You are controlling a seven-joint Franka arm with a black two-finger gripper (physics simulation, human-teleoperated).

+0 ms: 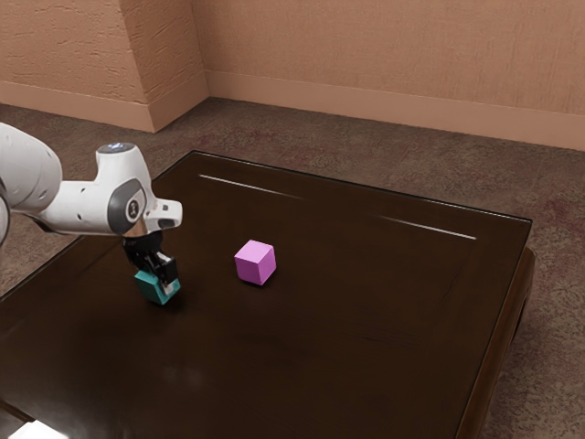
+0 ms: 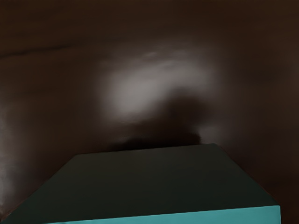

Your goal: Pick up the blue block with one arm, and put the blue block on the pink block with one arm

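Note:
The blue block (image 1: 151, 290) is teal and sits at the exterior view's left on the dark table (image 1: 384, 311). My black gripper (image 1: 162, 274) comes down over it, with a finger on each side, shut on it. Whether the block rests on the table or hangs just above it, I cannot tell. In the wrist view the blue block (image 2: 149, 186) lies large just under my hand, with the dark table (image 2: 149, 70) beyond it. The pink block (image 1: 255, 262) stands upright on the table, about two block widths toward the exterior view's right of the gripper.
The table's far edge (image 1: 366, 187) and right edge (image 1: 512, 311) drop to a brown carpet floor (image 1: 411, 155). A white object (image 1: 32, 430) shows at the lower left corner. My white arm (image 1: 82, 197) reaches in from the left.

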